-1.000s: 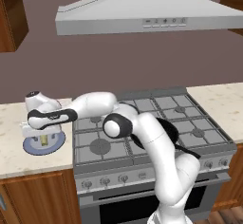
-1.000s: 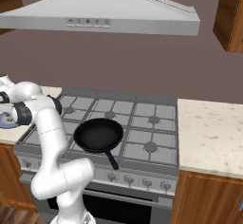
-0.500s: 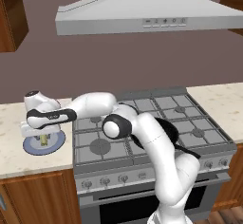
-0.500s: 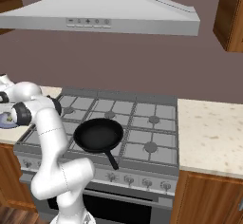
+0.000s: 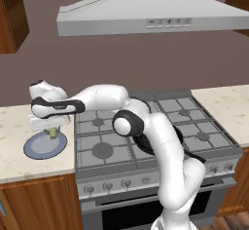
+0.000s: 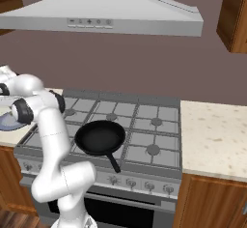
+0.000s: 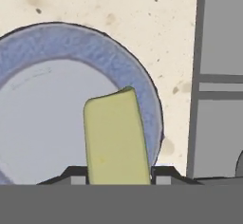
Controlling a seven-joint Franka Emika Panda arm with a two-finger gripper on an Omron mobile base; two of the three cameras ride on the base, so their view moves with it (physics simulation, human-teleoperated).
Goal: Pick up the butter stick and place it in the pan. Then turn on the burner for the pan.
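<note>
The butter stick (image 7: 116, 137) is a pale-yellow block lying flat between my fingertips (image 7: 75, 176), over the blue-grey plate (image 7: 57, 42). In the left base view my gripper (image 5: 52, 132) points down at the left of the stove, shut on the butter stick (image 5: 52, 134), just over the plate (image 5: 41, 148) on the counter. The black pan (image 6: 100, 137) sits on the front middle burner with its handle pointing to the stove's front edge; my arm reaches over it to the left.
The stove (image 5: 194, 126) fills the middle, with a row of knobs (image 6: 114, 178) along its front. Beige counter (image 6: 212, 135) lies on both sides. The range hood (image 5: 151, 17) hangs above. In the hand view the stove's edge (image 7: 218, 76) is to the right of the plate.
The jaws have closed from wide open onto the butter stick. The hand has stayed over the plate, now clearly higher.
</note>
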